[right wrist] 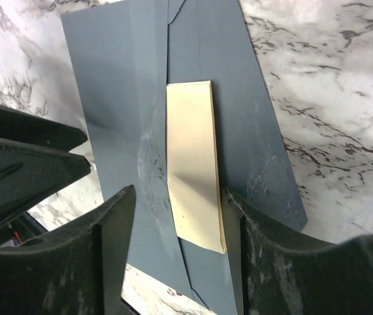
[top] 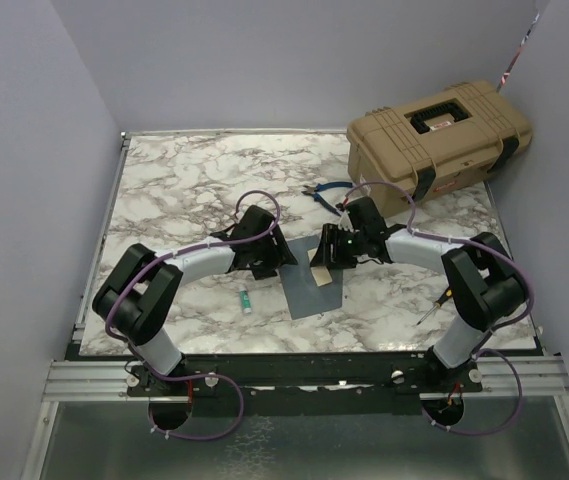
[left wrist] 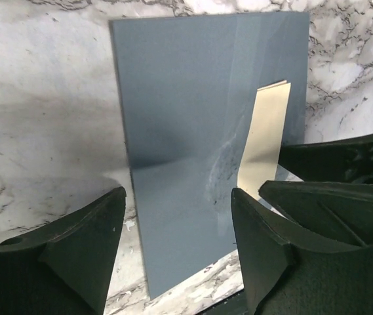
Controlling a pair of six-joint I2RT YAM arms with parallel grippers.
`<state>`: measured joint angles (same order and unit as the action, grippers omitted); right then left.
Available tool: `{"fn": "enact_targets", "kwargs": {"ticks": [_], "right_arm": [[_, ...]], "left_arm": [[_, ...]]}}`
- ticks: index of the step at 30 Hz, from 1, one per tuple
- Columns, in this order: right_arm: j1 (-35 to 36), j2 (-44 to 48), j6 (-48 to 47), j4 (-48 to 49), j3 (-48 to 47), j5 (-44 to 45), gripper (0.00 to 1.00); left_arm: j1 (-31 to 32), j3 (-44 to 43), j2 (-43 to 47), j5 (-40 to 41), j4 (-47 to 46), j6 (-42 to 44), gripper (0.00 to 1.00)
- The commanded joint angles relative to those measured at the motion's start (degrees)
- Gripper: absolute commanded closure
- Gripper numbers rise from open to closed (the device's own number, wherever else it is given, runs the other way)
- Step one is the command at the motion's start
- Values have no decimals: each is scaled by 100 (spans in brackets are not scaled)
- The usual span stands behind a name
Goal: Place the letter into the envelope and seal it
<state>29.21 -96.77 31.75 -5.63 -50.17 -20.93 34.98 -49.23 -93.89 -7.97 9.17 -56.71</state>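
The grey-blue envelope (top: 309,288) lies flat on the marble table between both arms. Only a narrow cream strip of the letter (top: 320,262) shows on it; grey-blue paper covers the rest. In the right wrist view the letter (right wrist: 193,164) runs between the envelope (right wrist: 117,98) panels. My right gripper (right wrist: 179,246) stands open astride the strip's near end, gripping nothing. My left gripper (left wrist: 176,246) is open low over the envelope (left wrist: 186,118), with the letter (left wrist: 265,138) just past its right finger. From above, the left gripper (top: 269,255) and right gripper (top: 334,248) face each other closely.
A tan tool case (top: 434,140) stands at the back right. Blue-handled pliers (top: 324,195) lie to the left of it. A small green-and-white tube (top: 246,298) lies left of the envelope, and a screwdriver (top: 434,308) lies near the right arm's base.
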Motion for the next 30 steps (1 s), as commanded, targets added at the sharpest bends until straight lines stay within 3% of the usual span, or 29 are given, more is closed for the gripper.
{"fn": "enact_targets", "kwargs": {"ticks": [1, 15, 30], "right_arm": [[129, -188, 148, -344, 16, 274, 41], [681, -238, 759, -42, 74, 412, 46], [682, -86, -193, -219, -327, 1077, 45]], "left_arm": [[48, 309, -276, -206, 494, -59, 32], [202, 289, -477, -381, 193, -85, 39], [169, 186, -279, 119, 212, 364, 39]]}}
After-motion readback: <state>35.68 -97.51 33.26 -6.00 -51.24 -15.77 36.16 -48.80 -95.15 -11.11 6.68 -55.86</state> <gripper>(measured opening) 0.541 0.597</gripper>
